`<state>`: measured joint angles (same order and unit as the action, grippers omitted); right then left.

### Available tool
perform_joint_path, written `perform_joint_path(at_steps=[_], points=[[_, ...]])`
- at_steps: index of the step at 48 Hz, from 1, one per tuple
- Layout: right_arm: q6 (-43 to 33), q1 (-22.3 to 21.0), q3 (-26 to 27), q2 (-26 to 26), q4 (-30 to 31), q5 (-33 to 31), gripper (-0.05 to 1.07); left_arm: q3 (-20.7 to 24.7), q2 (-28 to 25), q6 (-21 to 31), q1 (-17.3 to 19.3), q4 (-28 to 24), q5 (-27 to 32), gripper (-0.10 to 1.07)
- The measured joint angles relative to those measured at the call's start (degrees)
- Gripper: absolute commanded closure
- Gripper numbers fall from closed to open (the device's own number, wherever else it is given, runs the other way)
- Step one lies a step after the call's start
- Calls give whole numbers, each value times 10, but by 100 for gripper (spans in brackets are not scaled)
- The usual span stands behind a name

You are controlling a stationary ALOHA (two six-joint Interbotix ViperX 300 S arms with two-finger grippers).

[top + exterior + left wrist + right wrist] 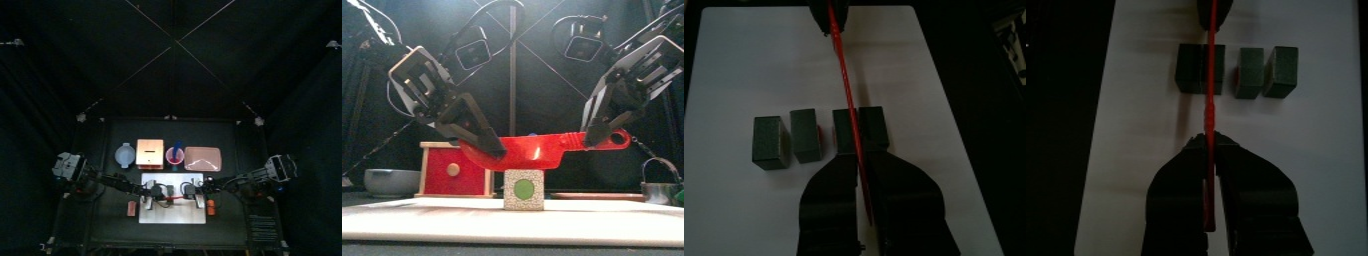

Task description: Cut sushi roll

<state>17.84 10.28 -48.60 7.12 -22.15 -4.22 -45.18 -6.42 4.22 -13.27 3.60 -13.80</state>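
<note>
Sushi roll point(818, 137): dark blocks in a row on the white board point(764, 70); two cut pieces apart, larger chunk under the red blade point(844, 80).

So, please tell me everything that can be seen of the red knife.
The red knife is a thin, glossy blade that looks like plastic, curved along its lower edge in the front view. It is held level at both ends: the left claw grips one end, the right claw the other. From the wrist views it is a narrow red line running over the largest dark sushi roll piece on the white board. Whether the edge touches that piece cannot be told.
</note>
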Motion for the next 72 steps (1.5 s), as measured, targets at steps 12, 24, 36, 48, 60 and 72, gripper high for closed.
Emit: perform_joint_path(at_steps=[12, 24, 36, 48, 60, 72], points=[[0, 7, 2, -6, -7, 0, 70, 0, 0, 0, -3, 4, 0, 59], [0, 11, 4, -12, -13, 0, 70, 0, -1, 0, -5, 3, 0, 59], [0, 11, 7, -12, -11, 0, 70, -1, 1, 0, -5, 4, 0, 59], [0, 11, 8, -25, -10, 0, 70, 0, -10, 0, -6, 4, 1, 59], [0, 14, 14, -53, -9, 0, 70, 3, -34, 0, -11, 5, 0, 59], [0, 25, 20, -85, -11, 5, 70, 7, -55, 0, -23, 21, 0, 59]])
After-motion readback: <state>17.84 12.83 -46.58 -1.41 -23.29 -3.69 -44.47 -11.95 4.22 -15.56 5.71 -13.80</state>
